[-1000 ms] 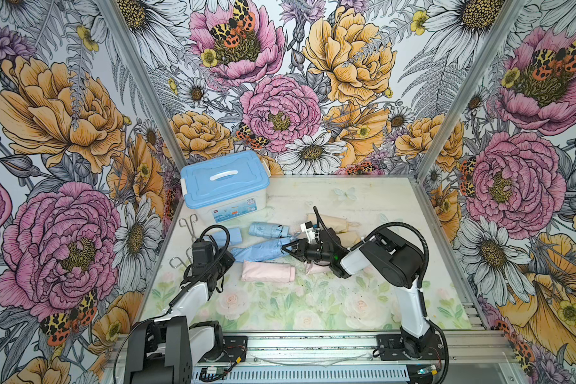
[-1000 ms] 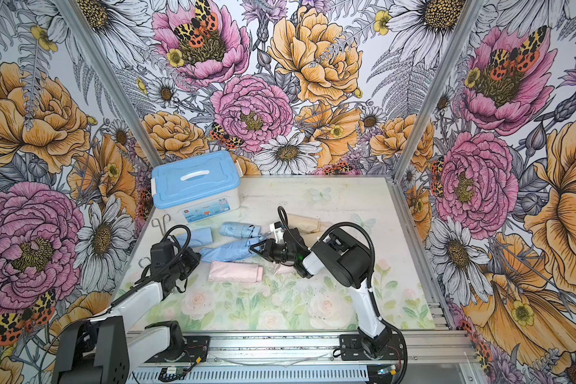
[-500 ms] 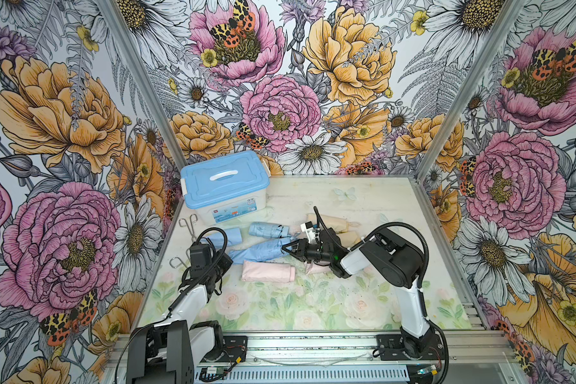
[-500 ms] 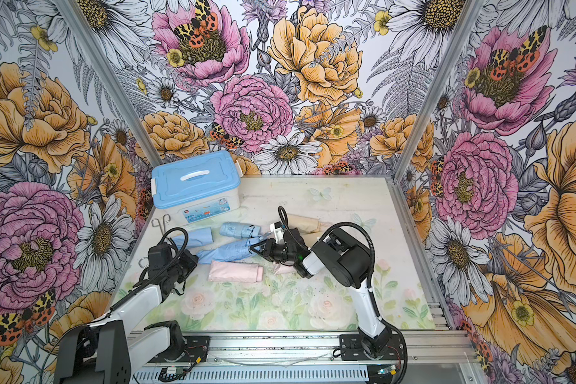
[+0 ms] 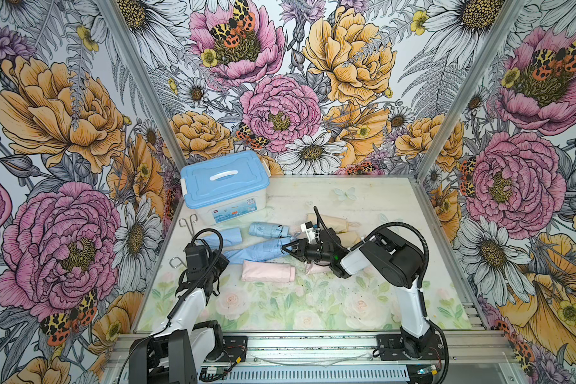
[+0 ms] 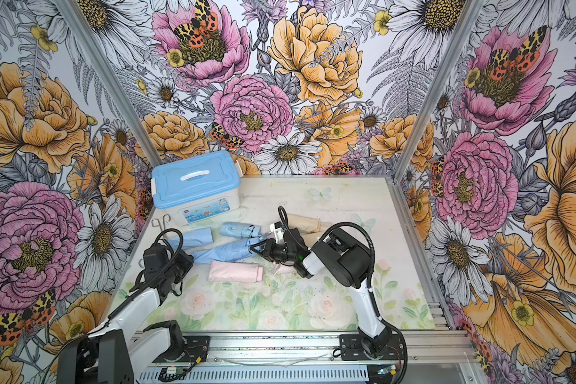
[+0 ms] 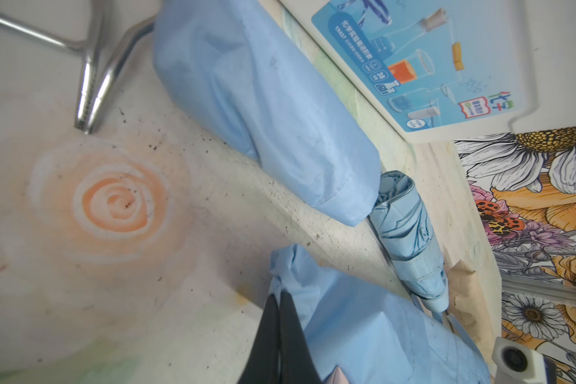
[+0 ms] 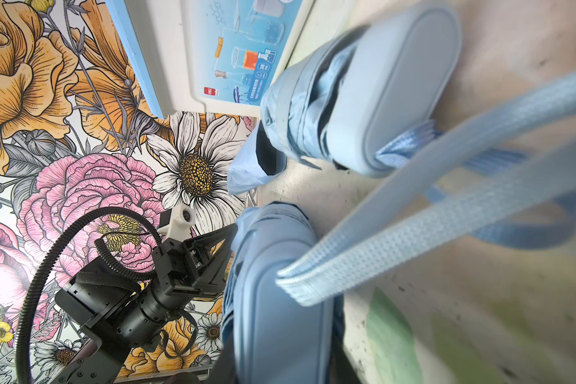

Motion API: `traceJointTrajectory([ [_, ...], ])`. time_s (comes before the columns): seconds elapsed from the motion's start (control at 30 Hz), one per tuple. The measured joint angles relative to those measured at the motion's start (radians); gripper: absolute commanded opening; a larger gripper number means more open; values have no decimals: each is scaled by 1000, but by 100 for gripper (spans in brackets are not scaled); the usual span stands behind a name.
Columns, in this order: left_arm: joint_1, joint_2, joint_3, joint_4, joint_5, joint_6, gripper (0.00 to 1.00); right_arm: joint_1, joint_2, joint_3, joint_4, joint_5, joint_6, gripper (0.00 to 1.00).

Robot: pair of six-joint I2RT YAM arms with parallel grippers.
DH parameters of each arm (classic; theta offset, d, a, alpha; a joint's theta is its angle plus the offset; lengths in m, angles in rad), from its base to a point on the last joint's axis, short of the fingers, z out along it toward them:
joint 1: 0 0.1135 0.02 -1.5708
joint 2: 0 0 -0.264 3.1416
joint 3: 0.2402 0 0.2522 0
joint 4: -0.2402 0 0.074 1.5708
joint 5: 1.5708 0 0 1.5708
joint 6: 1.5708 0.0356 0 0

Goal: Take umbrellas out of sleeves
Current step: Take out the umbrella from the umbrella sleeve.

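One blue umbrella (image 5: pixel 268 230) out; left gripper (image 7: pixel 279 301) pinches next blue sleeve (image 5: pixel 256 252), right gripper (image 5: pixel 286 247) clamps its umbrella's handle (image 8: pixel 280 299); pink sleeve (image 5: pixel 266 271) pending.

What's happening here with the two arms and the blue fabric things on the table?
Both arms are working on one long blue sleeve. The left claw is shut on the fabric at one end; the right claw is shut at the other end, on the handle end of the blue umbrella inside. That umbrella is not yet out. Nearby lie a bare blue umbrella, a flat blue sleeve and a pink sleeve.
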Motion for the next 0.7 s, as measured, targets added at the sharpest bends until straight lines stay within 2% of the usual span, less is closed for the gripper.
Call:
traceJointTrajectory([
  [0.7, 139, -146, -23, -98, -8, -10, 0, -2, 0, -1, 10, 1, 18, 6],
])
